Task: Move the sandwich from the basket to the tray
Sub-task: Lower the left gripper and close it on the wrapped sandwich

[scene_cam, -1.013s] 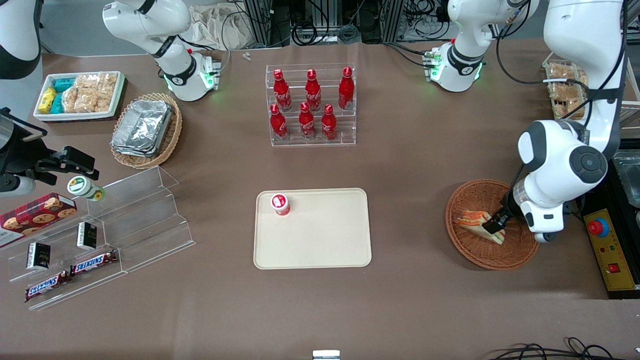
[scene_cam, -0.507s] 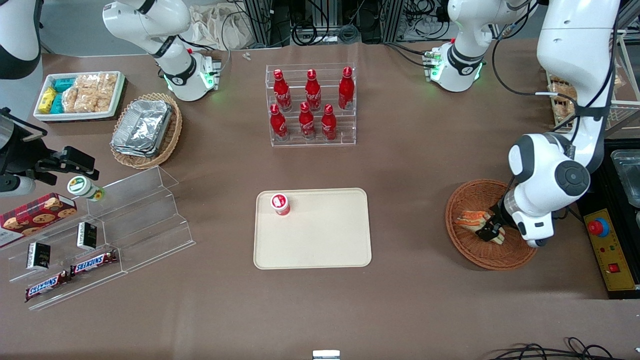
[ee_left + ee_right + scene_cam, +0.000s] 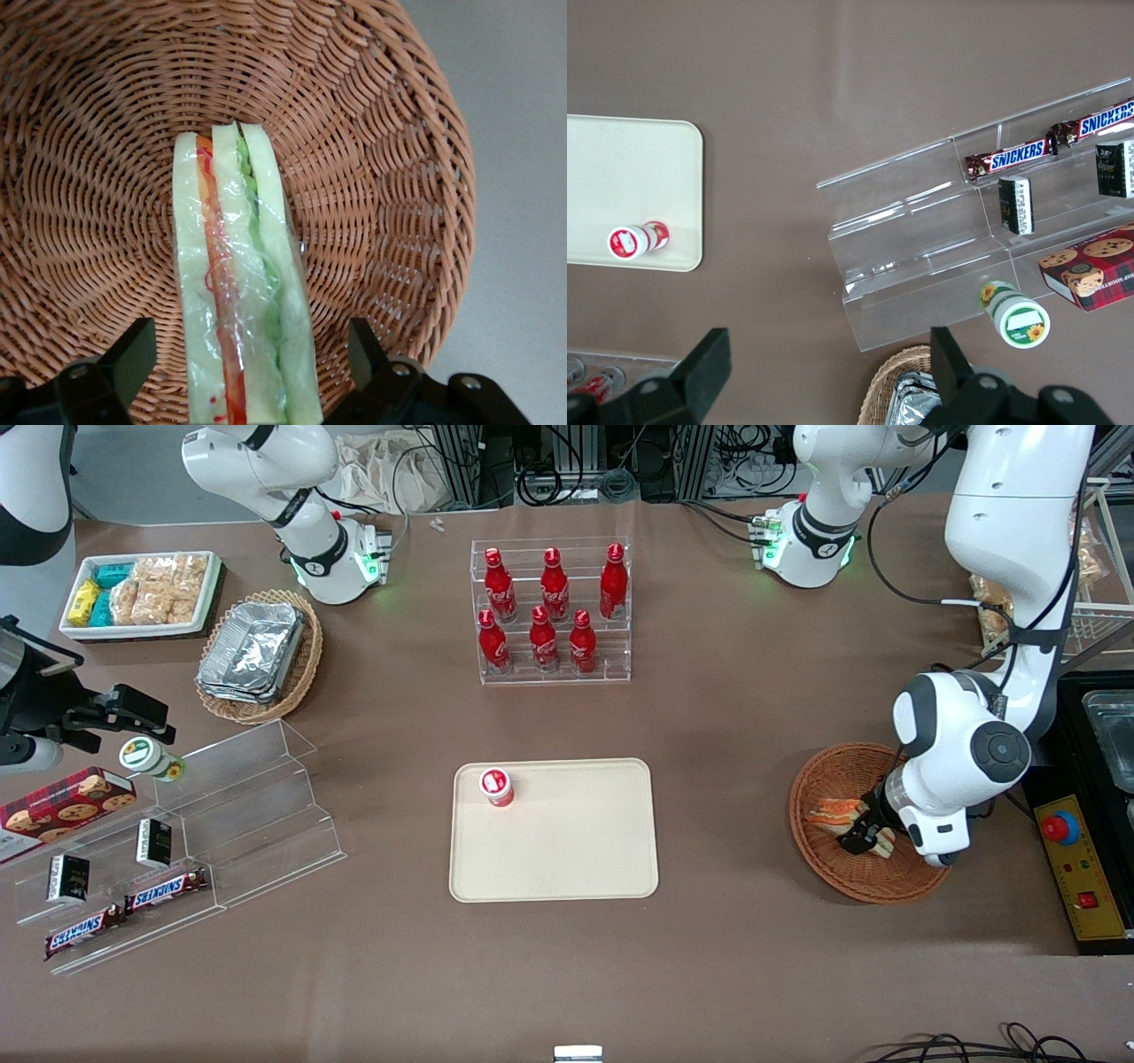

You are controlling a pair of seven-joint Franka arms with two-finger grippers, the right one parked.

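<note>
The sandwich (image 3: 836, 812) is a wrapped wedge with white bread and orange and green filling. It lies in the round reddish-brown wicker basket (image 3: 828, 868) toward the working arm's end of the table. In the left wrist view the sandwich (image 3: 239, 292) lies on the basket's weave (image 3: 97, 177). My gripper (image 3: 864, 838) is down in the basket, open, with one finger (image 3: 133, 359) on each side of the sandwich and a gap to each. The cream-beige tray (image 3: 576, 850) lies at the table's middle.
A small white and red bottle (image 3: 497, 786) stands on the tray's corner. A clear rack of red bottles (image 3: 551, 613) is farther from the camera than the tray. A yellow control box with a red button (image 3: 1074, 859) sits beside the basket. Clear snack shelves (image 3: 186, 841) lie toward the parked arm's end.
My gripper has moved lower into the basket, so its open fingers now straddle the sandwich. The sandwich has not moved.
</note>
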